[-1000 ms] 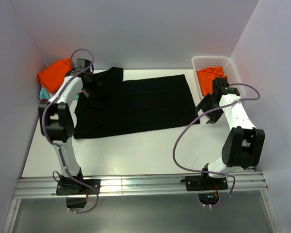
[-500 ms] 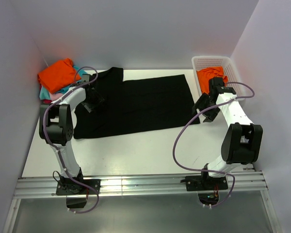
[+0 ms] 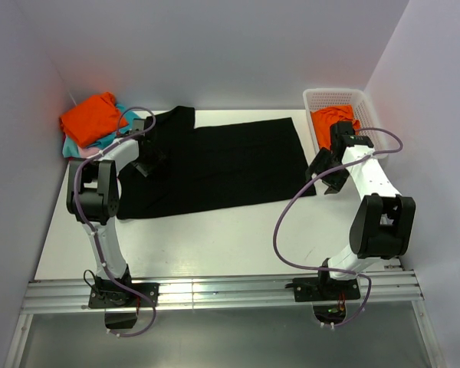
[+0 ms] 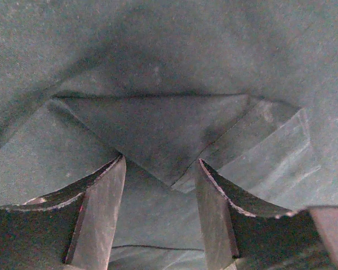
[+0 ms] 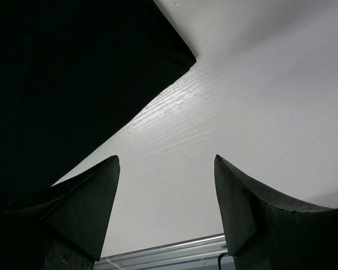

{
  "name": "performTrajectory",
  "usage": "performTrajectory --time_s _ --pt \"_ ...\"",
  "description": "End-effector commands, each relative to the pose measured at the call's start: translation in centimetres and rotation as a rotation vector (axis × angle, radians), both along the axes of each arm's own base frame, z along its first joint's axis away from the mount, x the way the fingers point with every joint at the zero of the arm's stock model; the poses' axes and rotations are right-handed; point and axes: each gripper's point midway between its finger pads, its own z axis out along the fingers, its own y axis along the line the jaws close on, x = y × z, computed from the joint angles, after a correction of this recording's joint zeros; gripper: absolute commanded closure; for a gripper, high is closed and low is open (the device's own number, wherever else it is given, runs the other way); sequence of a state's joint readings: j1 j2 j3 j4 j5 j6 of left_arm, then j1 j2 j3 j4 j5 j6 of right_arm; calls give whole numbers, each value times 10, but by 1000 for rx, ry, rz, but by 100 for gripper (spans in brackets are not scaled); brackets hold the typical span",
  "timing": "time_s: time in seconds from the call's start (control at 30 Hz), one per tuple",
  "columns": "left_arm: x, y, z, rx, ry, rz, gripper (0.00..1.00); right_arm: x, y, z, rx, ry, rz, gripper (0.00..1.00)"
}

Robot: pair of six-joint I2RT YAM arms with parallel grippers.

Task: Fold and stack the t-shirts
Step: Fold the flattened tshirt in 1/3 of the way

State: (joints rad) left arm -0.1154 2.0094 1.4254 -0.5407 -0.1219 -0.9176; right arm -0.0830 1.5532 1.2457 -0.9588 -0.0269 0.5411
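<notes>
White lattice basket (image 3: 333,94) at far right corner of white table (image 3: 215,238); metal rail (image 3: 230,291) along near edge

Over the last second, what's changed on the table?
The left arm swung in from beside the orange t-shirt pile, its jaws now open over the black t-shirt near its sleeve. Nothing was grabbed or released. The right arm barely shifted; the shirt and basket stayed put.

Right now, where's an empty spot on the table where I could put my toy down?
The widest bare strip of table runs between the black t-shirt's near edge and the metal rail. The gap between that shirt and the white basket is crowded by the right pincer. The far left corner holds a pile of shirts, orange on top.
</notes>
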Motion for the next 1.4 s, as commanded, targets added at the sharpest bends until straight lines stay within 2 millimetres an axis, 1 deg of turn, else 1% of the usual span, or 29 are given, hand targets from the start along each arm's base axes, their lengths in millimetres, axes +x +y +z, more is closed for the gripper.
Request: performTrajectory --time_s 0.0,0.17,0.27,0.43,0.47,0.5,0.57,0.6,0.63,0.67,0.83,0.9,0.97,1.0,1.03,1.1,1.13,1.17,1.2,1.23,1.27,1.3,1.33,1.37 --pt "16 1 8 14 -52 35 43 9 -4 9 -25 -14 12 25" --pt "19 3 11 22 -62 44 45 11 -3 7 -20 -8 13 26" --pt "23 5 16 34 -72 55 47 11 -3 5 -17 -4 12 26" --pt "33 7 29 44 -103 65 53 10 -3 3 -18 1 12 26" --pt "33 7 27 45 -98 67 58 10 -3 3 -17 -1 11 26" --pt "37 7 29 43 -106 65 60 10 -3 2 -17 2 11 26" --pt "39 7 27 46 -98 64 78 9 -3 1 -18 7 9 26" --pt "41 7 29 46 -105 63 85 9 -3 2 -20 6 10 26" --pt "42 6 28 45 -105 62 95 9 -4 2 -22 7 11 27" --pt "43 6 27 45 -105 68 100 9 -4 3 -24 6 12 27" --pt "49 10 35 51 -127 86 100 8 -5 4 -28 8 9 27" --pt "48 16 37 61 -115 130 100 8 -4 3 -22 12 7 27" --pt "40 30 34 77 -71 213 100 8 -3 4 -19 5 7 27" --pt "38 34 32 73 -58 233 99 8 -3 3 -17 7 6 27" --pt "37 44 28 61 -47 275 91 8 -2 4 -14 4 5 27" --pt "35 52 23 45 -33 301 80 6 -1 3 -9 3 5 27" --pt "36 60 24 37 -41 322 54 5 -1 4 -8 0 5 27" --pt "36 63 23 27 -48 329 38 2 0 2 -7 7 7 27" --pt "37 68 24 22 -57 338 27 1 0 2 -7 7 4 27" --pt "37 69 27 26 -63 342 15 0 0 1 -6 9 7 27" --pt "39 73 32 40 -76 354 11 -3 0 0 -6 11 9 27" --pt "35 90 35 50 -70 397 9 -4 0 0 -7 8 9 27" --pt "36 95 43 49 -90 417 8 -5 0 0 -5 7 9 27" --pt "36 99 46 55 -100 431 8 -7 1 -1 -2 10 10 27"
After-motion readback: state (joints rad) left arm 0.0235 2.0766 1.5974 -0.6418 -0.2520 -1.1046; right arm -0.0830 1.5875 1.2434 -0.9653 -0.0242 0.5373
